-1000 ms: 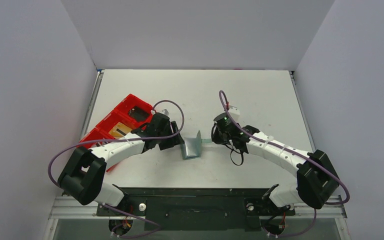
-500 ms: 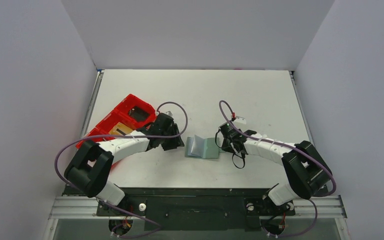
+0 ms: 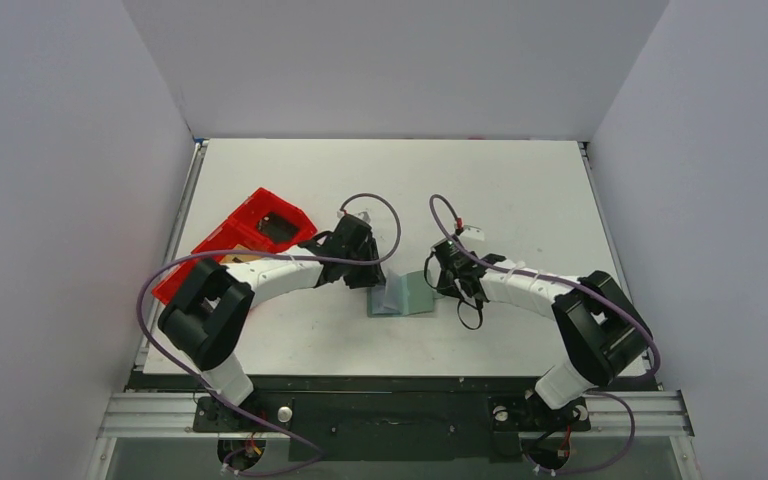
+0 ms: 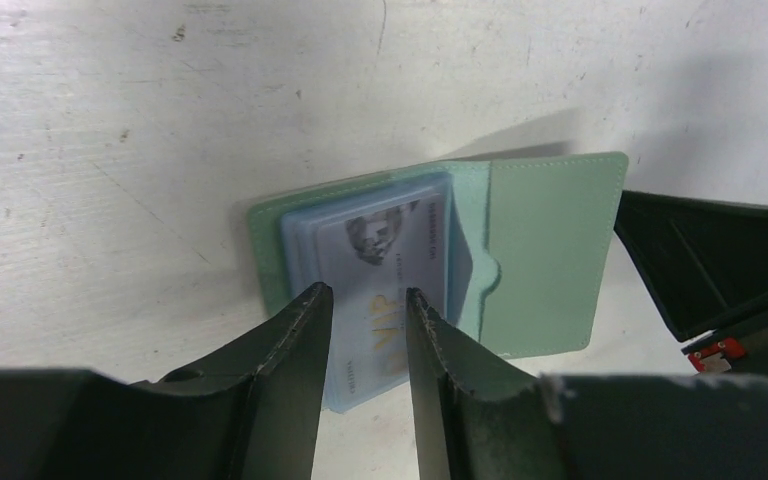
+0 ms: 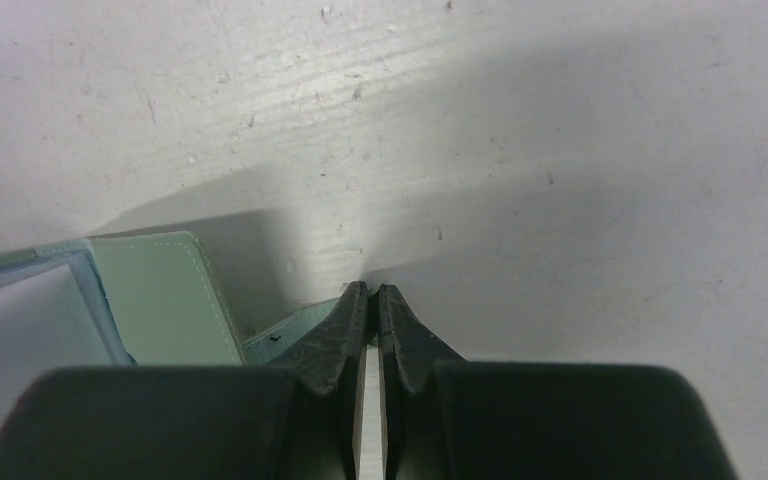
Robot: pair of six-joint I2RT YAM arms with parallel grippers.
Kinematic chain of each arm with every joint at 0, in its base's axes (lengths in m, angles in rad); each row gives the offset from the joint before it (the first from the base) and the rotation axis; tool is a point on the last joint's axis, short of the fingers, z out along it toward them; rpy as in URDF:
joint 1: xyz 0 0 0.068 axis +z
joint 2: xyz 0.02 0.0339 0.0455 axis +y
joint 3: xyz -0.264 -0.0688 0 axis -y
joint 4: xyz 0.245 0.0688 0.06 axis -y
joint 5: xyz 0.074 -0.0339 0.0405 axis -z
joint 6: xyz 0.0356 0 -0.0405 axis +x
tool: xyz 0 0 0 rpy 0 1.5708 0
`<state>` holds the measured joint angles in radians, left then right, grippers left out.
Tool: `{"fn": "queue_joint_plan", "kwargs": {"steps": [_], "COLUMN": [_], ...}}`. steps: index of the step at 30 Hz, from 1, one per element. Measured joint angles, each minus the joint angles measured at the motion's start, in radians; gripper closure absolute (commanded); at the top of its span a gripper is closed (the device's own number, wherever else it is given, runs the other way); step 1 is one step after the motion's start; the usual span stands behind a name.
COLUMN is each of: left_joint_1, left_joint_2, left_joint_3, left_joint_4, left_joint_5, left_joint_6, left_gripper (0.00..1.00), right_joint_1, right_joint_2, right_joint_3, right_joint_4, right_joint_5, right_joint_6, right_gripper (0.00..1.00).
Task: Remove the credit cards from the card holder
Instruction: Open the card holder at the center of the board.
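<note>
The grey-green card holder [image 3: 418,294] lies open on the table between my grippers. In the left wrist view its right flap [image 4: 550,250] is bare, and a stack of clear plastic sleeves with gold letters showing lies on the left side. My left gripper [image 4: 368,295] hovers over the sleeves' near end with its jaws a little apart, the sleeves showing between them. My right gripper [image 5: 372,290] is shut on a thin edge of the card holder [image 5: 160,300] at its right side. The tan-gold card is partly in view in the red tray.
A long red plastic tray [image 3: 230,250] lies at the left of the table, behind my left arm. My right gripper's black body [image 4: 700,260] sits close to the holder's right edge. The white enclosure walls stand around the table.
The card holder, held with one flap raised before, now lies spread open. My left gripper has moved right from the tray side onto the holder. My right arm has lowered.
</note>
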<state>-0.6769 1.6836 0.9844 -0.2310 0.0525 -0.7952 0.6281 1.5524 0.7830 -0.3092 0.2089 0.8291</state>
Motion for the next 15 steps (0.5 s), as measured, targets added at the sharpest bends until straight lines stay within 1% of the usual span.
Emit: {"fn": "queue_joint_plan", "kwargs": {"steps": [8, 9, 10, 11, 12, 13, 15], "left_joint_1": [-0.029, -0.033, -0.037, -0.042, -0.047, -0.051, -0.061], "left_joint_2": [0.011, 0.013, 0.016, 0.020, 0.024, 0.029, 0.043], "left_joint_3": [0.032, 0.040, 0.051, 0.061, 0.070, 0.078, 0.094], "left_joint_4": [-0.021, -0.024, -0.028, -0.029, -0.029, -0.029, -0.029], "left_joint_5": [0.000, 0.000, 0.000, 0.001, 0.001, 0.001, 0.001], "left_joint_6": [0.010, 0.012, 0.014, 0.014, 0.015, 0.015, 0.014], "left_gripper": [0.72, 0.72, 0.72, 0.72, 0.72, 0.72, 0.72], "right_joint_1": [0.000, 0.000, 0.000, 0.000, -0.001, -0.001, -0.001], "right_joint_2": [0.057, 0.058, 0.058, 0.058, 0.058, 0.058, 0.053], "right_joint_3": [0.058, 0.060, 0.061, 0.061, 0.061, 0.061, 0.061], "right_joint_4": [0.008, 0.008, 0.008, 0.008, 0.009, 0.010, 0.006], "right_joint_5": [-0.008, -0.010, -0.011, -0.014, -0.018, -0.027, -0.045], "right_joint_6": [-0.023, -0.026, -0.030, -0.033, -0.036, -0.032, -0.039], "right_gripper": [1.00, 0.93, 0.88, 0.76, 0.71, 0.63, 0.55]}}
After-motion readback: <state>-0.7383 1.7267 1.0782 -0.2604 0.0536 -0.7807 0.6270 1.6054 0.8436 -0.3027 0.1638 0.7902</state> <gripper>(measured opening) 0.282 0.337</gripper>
